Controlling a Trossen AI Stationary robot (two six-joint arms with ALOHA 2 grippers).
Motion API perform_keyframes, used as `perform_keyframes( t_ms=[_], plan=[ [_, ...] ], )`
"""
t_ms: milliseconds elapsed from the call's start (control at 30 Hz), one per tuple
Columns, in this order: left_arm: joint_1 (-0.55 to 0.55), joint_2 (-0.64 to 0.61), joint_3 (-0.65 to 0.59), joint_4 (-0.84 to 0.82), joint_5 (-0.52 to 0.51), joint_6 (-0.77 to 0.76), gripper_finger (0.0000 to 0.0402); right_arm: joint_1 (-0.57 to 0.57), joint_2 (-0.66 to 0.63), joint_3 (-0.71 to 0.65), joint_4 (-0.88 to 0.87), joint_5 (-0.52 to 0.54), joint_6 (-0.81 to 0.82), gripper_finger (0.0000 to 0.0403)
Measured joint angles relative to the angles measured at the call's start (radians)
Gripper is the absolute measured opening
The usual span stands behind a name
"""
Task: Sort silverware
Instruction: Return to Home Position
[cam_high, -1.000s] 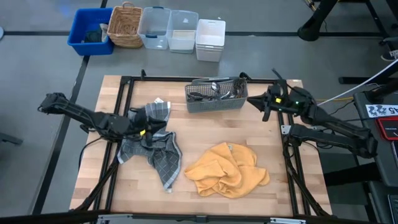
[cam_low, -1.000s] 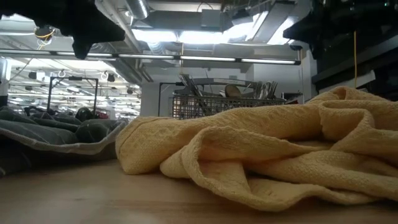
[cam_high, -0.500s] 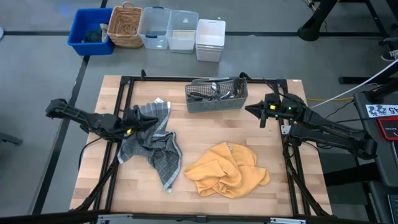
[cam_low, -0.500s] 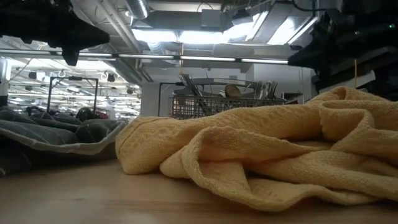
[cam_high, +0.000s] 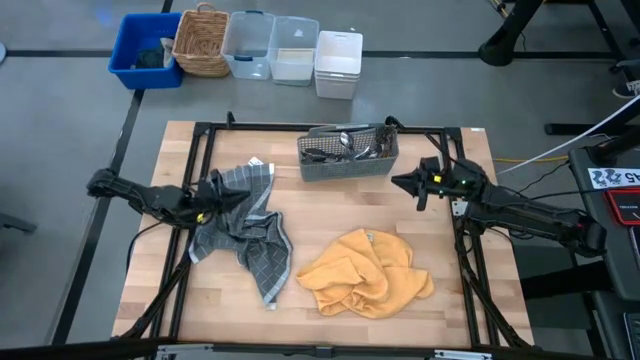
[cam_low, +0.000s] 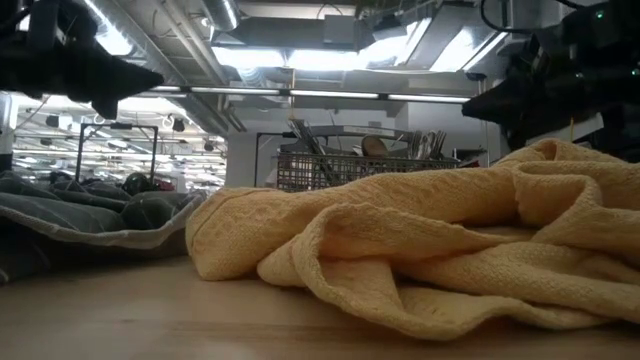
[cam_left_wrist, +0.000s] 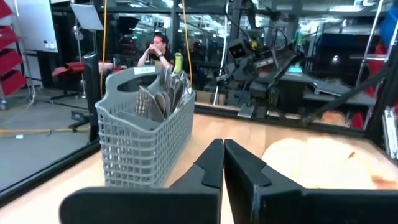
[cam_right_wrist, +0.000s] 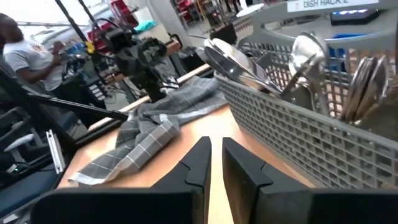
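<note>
The silverware (cam_high: 345, 146) stands upright in the grey mesh caddy (cam_high: 348, 165) at the table's far middle; it also shows in the left wrist view (cam_left_wrist: 165, 93), the right wrist view (cam_right_wrist: 298, 62) and the low view (cam_low: 400, 145). My left gripper (cam_high: 232, 200) is shut and empty, hovering over the grey checked cloth (cam_high: 245, 232) at the left; in its wrist view (cam_left_wrist: 222, 163) it points toward the caddy. My right gripper (cam_high: 400, 182) is shut and empty, just right of the caddy's near right corner; it shows in its wrist view (cam_right_wrist: 214, 158).
A crumpled yellow cloth (cam_high: 365, 272) lies on the near middle of the table and fills the low view (cam_low: 420, 250). Bins and a wicker basket (cam_high: 200, 42) stand on the floor beyond the far edge. People show in the room behind (cam_left_wrist: 155, 50).
My left gripper has drawn back toward the table's left edge and sunk a little over the grey cloth. My right gripper has moved toward the table's near edge and down, staying beside the caddy's right end. The cloths and the caddy have stayed still.
</note>
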Motion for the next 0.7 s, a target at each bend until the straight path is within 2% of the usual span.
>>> perform_keyframes(
  t_ms=[300, 500, 700],
  plan=[
    [0.003, -0.012, -0.004, -0.039, 0.0, 0.055, 0.0001, 0.0, 0.0, -0.077, -0.009, 0.001, -0.03, 0.0042],
    [0.009, -0.012, -0.004, -0.04, -0.001, 0.036, 0.0003, 0.0, 0.001, -0.167, -0.017, 0.013, 0.105, 0.0042],
    [0.01, -0.011, -0.004, -0.042, -0.007, 0.147, 0.0003, 0.0, 0.001, -0.169, -0.073, 0.009, 0.118, 0.0042]
  ],
)
